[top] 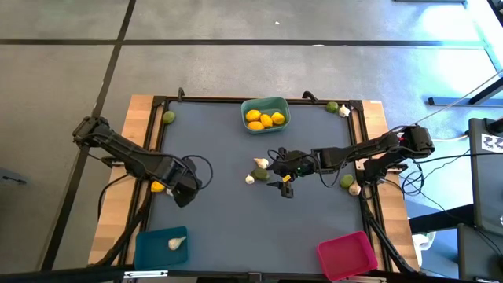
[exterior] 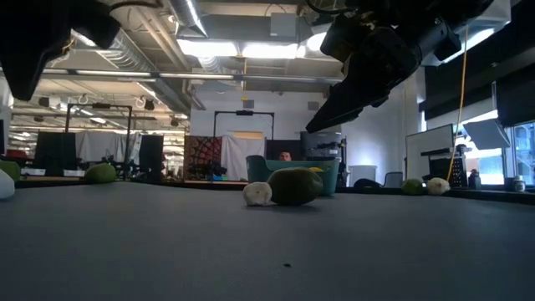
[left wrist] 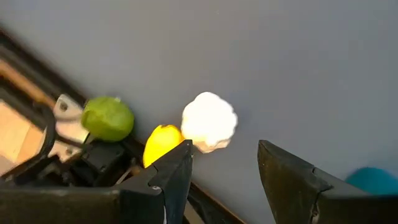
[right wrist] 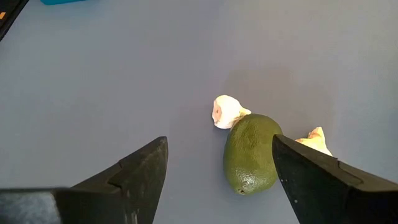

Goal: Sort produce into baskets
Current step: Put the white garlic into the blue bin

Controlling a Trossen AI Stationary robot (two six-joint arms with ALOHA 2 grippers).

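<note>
teal basket [top: 265, 105] holds four lemons [top: 265, 119]; both hands, left [top: 185, 193] and right [top: 285, 181], spread empty.

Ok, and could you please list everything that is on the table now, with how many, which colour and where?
table: 1, grey-blue top, wooden side edges
teal basket: 1, far edge, middle
blue basket: 1, near left corner
pink basket: 1, near right corner
lemons: 5, yellow; four in the teal basket, one at the left edge
limes: 5, green; one in the centre, two at the left edge, one at the far right corner, one at the right edge
garlic bulbs: 6, white; two beside the centre lime, one in the blue basket, one each at the left edge, far right corner and right edge
left gripper: open, near the left edge
right gripper: open, above the centre lime
</note>
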